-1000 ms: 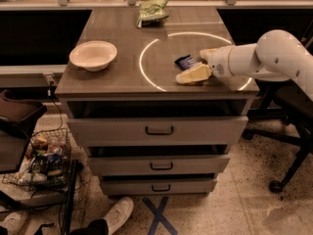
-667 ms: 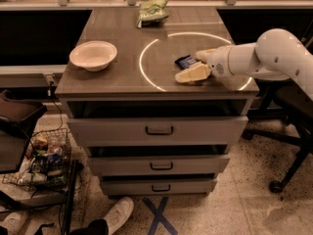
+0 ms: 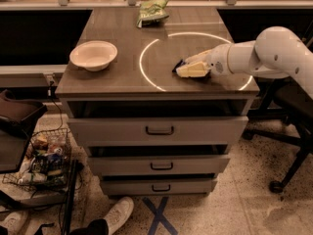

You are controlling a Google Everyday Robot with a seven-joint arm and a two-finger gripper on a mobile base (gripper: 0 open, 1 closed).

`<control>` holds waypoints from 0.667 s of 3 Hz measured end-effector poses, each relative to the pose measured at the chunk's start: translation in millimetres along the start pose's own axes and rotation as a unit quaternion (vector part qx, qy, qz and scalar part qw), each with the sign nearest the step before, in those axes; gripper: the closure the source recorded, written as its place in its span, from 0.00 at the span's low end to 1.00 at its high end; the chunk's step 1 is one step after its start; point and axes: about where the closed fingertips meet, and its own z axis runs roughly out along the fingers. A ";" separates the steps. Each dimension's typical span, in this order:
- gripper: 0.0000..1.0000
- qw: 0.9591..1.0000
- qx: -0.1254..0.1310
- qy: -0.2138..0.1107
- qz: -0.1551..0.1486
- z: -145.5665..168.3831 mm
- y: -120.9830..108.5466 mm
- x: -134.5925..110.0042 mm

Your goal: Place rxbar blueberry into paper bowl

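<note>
The rxbar blueberry (image 3: 177,66) is a small dark bar on the tabletop, inside the lit white ring (image 3: 146,72), right of centre. My gripper (image 3: 190,66) comes in from the right on the white arm (image 3: 264,50) and sits low on the table. Its cream fingers (image 3: 191,72) are closed around the bar, and only the bar's left end sticks out. The paper bowl (image 3: 93,54) is cream-white, upright and empty at the table's left side, well to the left of the gripper.
A green snack bag (image 3: 151,12) lies at the back centre of the table (image 3: 112,84). Drawers (image 3: 159,130) are below the front edge. A wire basket (image 3: 44,160) of clutter, shoes and a chair base (image 3: 283,180) stand on the floor.
My gripper has shifted slightly left and its fingers have drawn closer together around the bar. The bowl and the green bag have not moved.
</note>
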 end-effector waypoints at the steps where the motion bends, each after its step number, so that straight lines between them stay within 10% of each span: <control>1: 1.00 1.000 0.000 0.000 0.000 -0.8 0.0 -1.9; 2: 1.00 1.000 -0.004 -0.004 -0.006 -0.5 3.1 -13.0</control>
